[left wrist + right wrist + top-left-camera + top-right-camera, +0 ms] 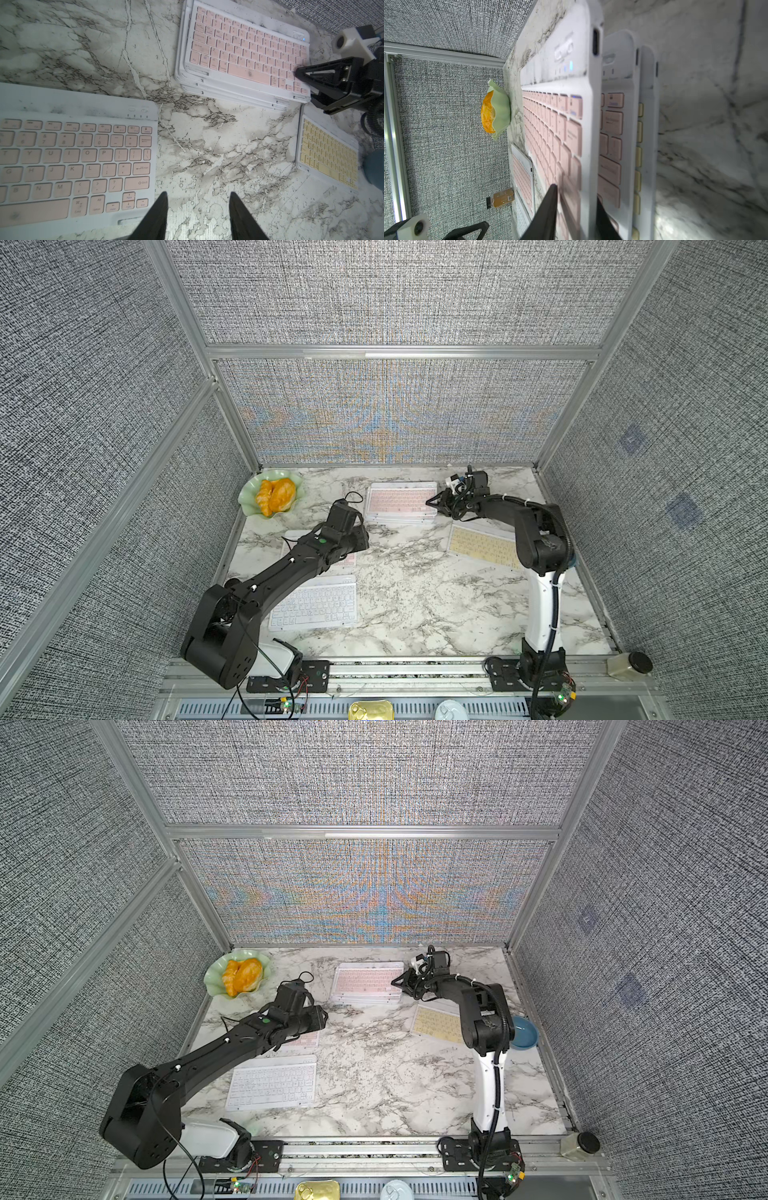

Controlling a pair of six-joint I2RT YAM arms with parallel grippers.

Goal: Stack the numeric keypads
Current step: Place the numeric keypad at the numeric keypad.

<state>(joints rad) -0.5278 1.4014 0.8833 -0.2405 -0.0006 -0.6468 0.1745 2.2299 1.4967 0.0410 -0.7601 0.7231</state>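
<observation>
At 12 o'clock of marble table (415, 593): keypad stack (399, 517), layers slightly fanned, top pink keypad (368, 979) uppermost (second pink, then yellow below, per right wrist view). At stack's 3 o'clock edge, right gripper (429, 502), jaws straddling top pink keypad's edge; clamped or slack, cannot tell. Over bare marble, left gripper (197, 194), jaws parted, nothing between, just beside loose pink keypad (72, 162) at 9 o'clock. At 8 o'clock, white keypad (316, 605); at 3 o'clock, yellow keypad (482, 546).

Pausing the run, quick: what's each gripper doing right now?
Left gripper: open, empty.
Right gripper: straddling the edge of the top pink keypad; grip cannot be told.
</observation>
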